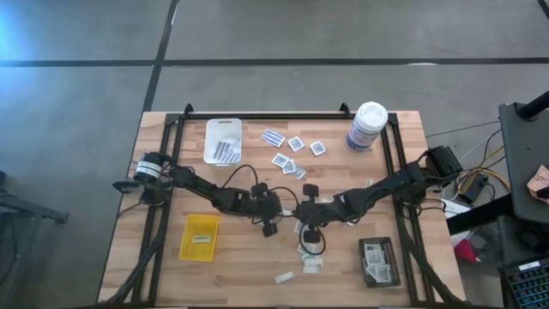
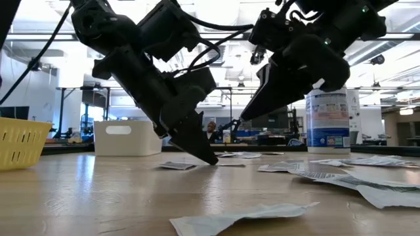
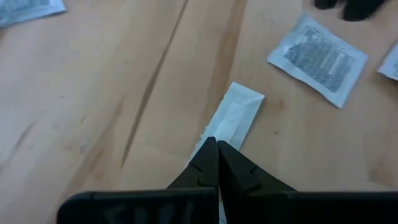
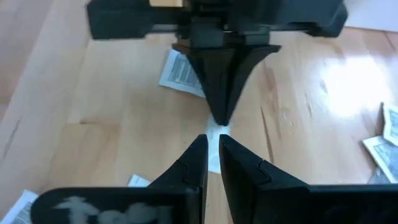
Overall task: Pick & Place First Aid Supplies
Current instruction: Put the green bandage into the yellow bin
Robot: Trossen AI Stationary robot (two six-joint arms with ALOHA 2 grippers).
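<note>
the table (image 1: 171,266) is pale striped wood, and on it a yellow tray (image 1: 199,237), a white tray (image 1: 222,140) with blue-and-white striped strips inside, and a black tray (image 1: 378,262) holding white packets. a white canister (image 1: 367,127) wears a blue label. loose white square packets (image 1: 296,144) show dark grey centres, a narrow strip (image 3: 235,115) is plain white, and both arms are dark.

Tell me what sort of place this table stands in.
Probably a robotics lab or workshop: an open hall with ceiling strip lights, a bare concrete floor, and workbenches with monitors behind the wooden table.
</note>
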